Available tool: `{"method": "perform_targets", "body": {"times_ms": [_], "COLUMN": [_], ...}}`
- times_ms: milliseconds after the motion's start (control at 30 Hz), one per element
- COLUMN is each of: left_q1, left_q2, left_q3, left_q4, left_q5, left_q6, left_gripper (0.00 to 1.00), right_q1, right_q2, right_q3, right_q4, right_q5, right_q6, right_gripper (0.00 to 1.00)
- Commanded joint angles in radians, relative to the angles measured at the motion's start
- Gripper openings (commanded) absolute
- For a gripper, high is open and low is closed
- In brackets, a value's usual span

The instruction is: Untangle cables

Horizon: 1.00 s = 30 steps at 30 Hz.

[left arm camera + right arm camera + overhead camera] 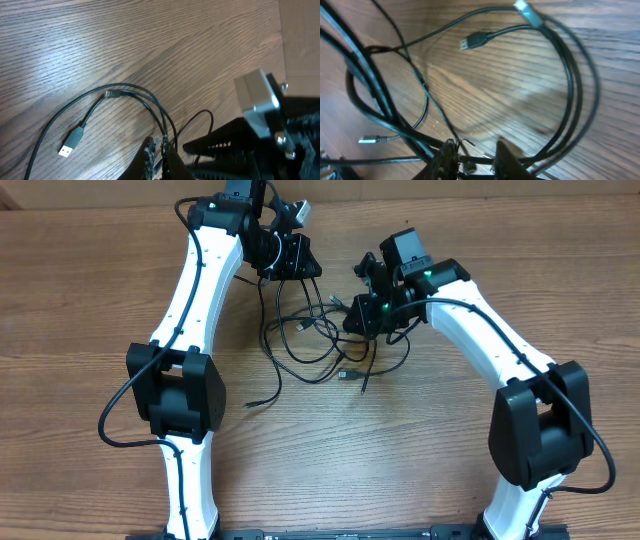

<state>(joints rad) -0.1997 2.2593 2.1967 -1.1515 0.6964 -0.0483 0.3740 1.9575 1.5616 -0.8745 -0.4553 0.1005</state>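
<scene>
The cables point(310, 350) are thin black cords tangled in loose loops on the wooden table between the two arms. My left gripper point(298, 258) is at the far side of the tangle. In the left wrist view it point(159, 150) is shut on two cable strands point(160, 112) that run up from a black USB plug point(70, 142). My right gripper point(362, 315) is over the right side of the tangle. In the right wrist view its jaws point(476, 160) stand a little apart, opening, with a cable point(470, 161) crossing between them. Loops point(572, 95) and a plug point(476, 40) hang beyond.
A black robot part with a grey block point(256, 97) fills the right of the left wrist view. Loose cable ends trail toward the table's middle point(262, 400). Both arm bases stand at the near edge point(185, 390), point(540, 420).
</scene>
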Motion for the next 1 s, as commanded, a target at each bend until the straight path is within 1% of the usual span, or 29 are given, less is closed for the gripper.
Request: {"method": "perform_targets", "body": {"times_ms": [0, 133, 300, 533, 800, 967], "left_q1": [0.0, 0.0, 0.0, -0.004, -0.005, -0.005], "left_q2": [-0.006, -0.006, -0.006, -0.006, -0.006, -0.006], "left_q3": [-0.002, -0.002, -0.002, -0.002, -0.002, -0.002], "left_q4": [0.0, 0.001, 0.004, 0.005, 0.019, 0.021], "left_q5": [0.025, 0.011, -0.097, -0.102, -0.127, -0.119], "left_q6": [0.01, -0.047, -0.192, -0.318, -0.38, -0.41], "left_gripper": [0.05, 0.04, 0.04, 0.04, 0.04, 0.04], "right_q1": [0.026, 0.032, 0.032, 0.032, 0.032, 0.037], "right_q2": [0.018, 0.018, 0.018, 0.018, 0.018, 0.024], "right_q3": [0.01, 0.01, 0.01, 0.01, 0.01, 0.01], "right_q4": [0.001, 0.016, 0.029, -0.003, -0.055, -0.014], "right_q5": [-0.024, -0.024, -0.025, -0.063, -0.062, -0.061], "right_q6": [-0.009, -0.01, -0.013, -0.024, -0.024, -0.024], "right_gripper": [0.25, 0.3, 0.32, 0.38, 0.4, 0.4]}}
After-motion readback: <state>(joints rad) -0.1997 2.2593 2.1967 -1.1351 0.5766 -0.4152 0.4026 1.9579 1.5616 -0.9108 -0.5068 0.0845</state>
